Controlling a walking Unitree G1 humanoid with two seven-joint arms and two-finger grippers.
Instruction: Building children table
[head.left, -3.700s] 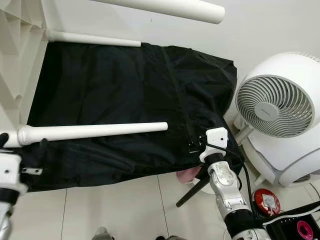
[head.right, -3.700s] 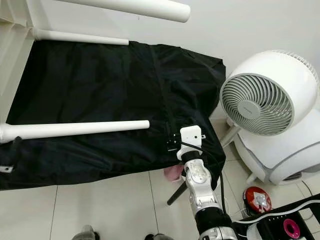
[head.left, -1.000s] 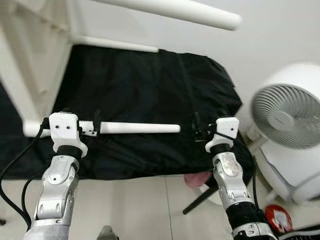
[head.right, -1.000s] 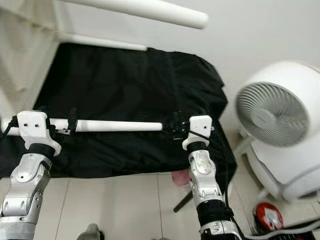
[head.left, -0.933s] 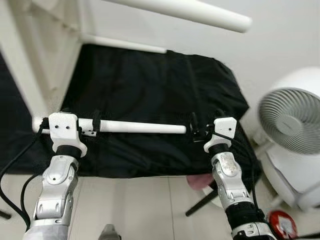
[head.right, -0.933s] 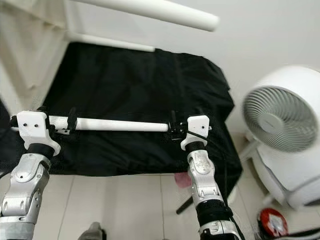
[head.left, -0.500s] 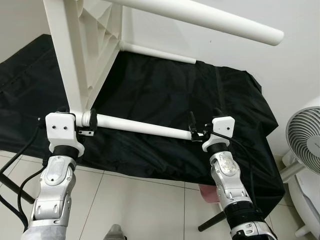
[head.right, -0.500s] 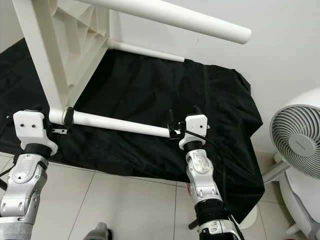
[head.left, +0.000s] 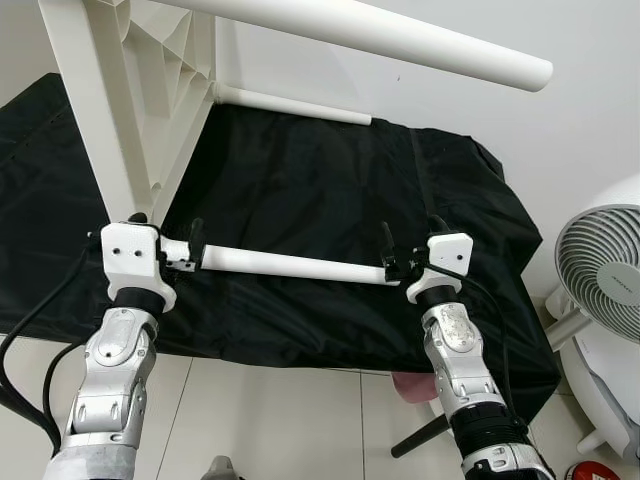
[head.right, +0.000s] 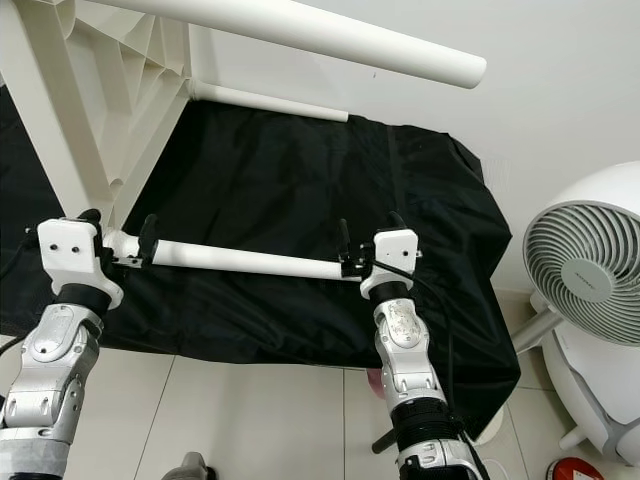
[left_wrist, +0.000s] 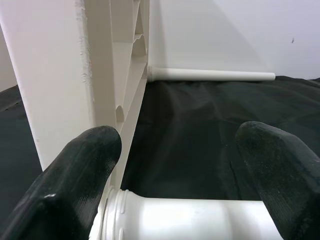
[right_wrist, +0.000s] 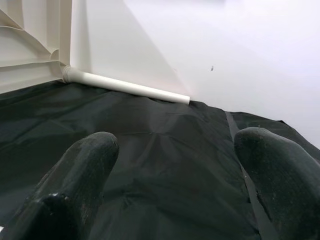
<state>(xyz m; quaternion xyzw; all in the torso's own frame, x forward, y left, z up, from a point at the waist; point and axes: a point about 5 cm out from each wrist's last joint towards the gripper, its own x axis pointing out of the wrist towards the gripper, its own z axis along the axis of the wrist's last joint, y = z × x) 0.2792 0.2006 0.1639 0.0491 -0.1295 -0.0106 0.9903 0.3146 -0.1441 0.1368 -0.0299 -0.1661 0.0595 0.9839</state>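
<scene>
Leg-fitting step in hand. The children's desk top (head.left: 120, 110) lies tipped on its side at 10–11 o'clock, on a black cloth (head.left: 320, 190) spread over a table. Two fitted legs (head.left: 400, 40) stick out toward 2 o'clock, one high across the top of the head view, one low along the wall.

Third leg (head.left: 290, 266) lies level across the middle of the view, threaded end toward the desk top's near corner at 9 o'clock.

Left claw (head.left: 165, 250): fingers stand spread to either side of the leg's threaded end, not clamped on it. In the left wrist view the collar sits just short of the corner; cannot tell if it has entered the socket.

Right claw (head.left: 408, 248): at the leg's free end, 3 o'clock; fingers wide apart, nothing between them in the wrist view.

Judged next: seat the threaded end in the corner socket, keep the leg straight, then turn it home. Risk: a tilted leg would cross-thread.

White fan (head.left: 605, 290) at 4 o'clock, well apart.
</scene>
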